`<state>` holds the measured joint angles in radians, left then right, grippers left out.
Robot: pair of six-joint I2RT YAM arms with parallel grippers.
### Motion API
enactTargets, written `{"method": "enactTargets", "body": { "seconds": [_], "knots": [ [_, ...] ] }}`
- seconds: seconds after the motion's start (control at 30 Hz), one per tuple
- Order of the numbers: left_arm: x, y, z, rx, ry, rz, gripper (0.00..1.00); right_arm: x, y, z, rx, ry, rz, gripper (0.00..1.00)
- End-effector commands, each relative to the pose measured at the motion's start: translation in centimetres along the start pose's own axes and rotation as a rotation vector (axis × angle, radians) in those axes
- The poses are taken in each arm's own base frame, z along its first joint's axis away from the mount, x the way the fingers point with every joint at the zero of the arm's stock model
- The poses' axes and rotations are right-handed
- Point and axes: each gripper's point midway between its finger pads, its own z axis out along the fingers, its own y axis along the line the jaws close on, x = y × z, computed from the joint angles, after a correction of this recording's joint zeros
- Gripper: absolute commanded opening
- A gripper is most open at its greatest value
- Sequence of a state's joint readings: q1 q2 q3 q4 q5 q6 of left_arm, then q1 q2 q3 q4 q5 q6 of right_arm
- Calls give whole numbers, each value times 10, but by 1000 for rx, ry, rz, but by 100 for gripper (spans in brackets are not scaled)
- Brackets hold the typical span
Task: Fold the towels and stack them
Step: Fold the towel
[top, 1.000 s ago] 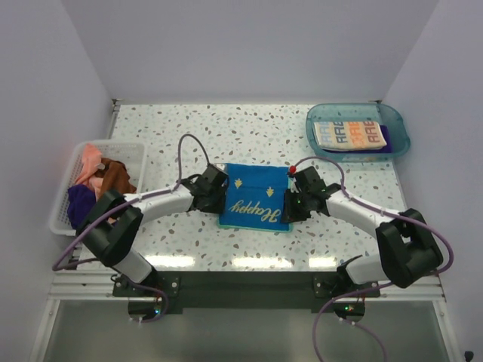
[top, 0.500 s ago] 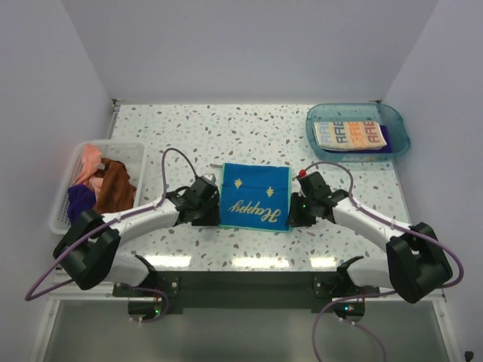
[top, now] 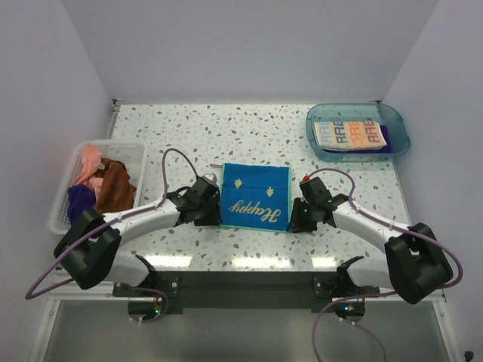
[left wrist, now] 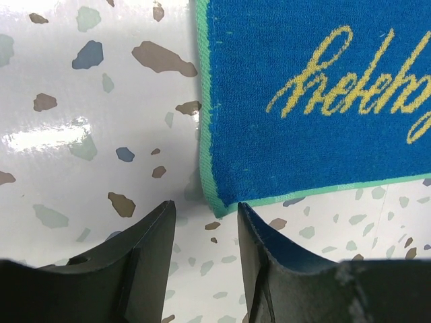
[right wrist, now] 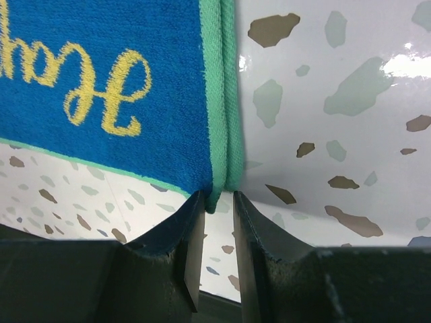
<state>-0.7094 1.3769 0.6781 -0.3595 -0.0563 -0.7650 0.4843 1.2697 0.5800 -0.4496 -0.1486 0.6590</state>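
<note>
From above, the blue towel (top: 254, 197) lies folded mid-table, with my left gripper (top: 210, 202) at its 9 o'clock and my right gripper (top: 299, 215) at 4 o'clock.

Left wrist: jaws half open and empty, the towel's corner just ahead.

Right wrist: jaws narrow at the doubled green hem; I cannot tell whether they pinch it.

The cloth looks soft, light and limp. I'd take both near corners, through all layers.

We're looking down into a robotics lab test cell here, where plain pale walls (top: 249, 45) box in a speckled table (top: 249, 128) and a cabled left arm (top: 143, 215) and right arm (top: 362, 222) sit bolted to a mounting rail (top: 241, 290).
</note>
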Motion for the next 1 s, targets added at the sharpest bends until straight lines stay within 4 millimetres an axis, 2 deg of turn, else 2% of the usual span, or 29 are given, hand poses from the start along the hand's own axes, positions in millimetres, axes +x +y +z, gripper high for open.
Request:
{"method": "enactTargets", "body": {
  "seconds": [0.0,0.43,0.57,0.67,0.87,0.97],
  "knots": [
    [-7,-10,1,30,-25,-13,47,-3,7,0,-34,-21,30,27],
    [-10,-12,1,31,-26,-6,45,-7,22,-2,-102,-34,55,16],
    [-12,-14,0,36,-32,-8,45,-8,20,-3,-93,-38,55,5],
    [-13,-14,0,34,-36,-8,41,-9,18,-6,-84,-48,50,0],
    [-13,-17,2,41,-30,-9,32,-9,17,-5,-77,-51,44,0],
    [-11,-19,4,50,-22,-9,31,-9,16,-4,-75,-49,42,0]
  ]
}}
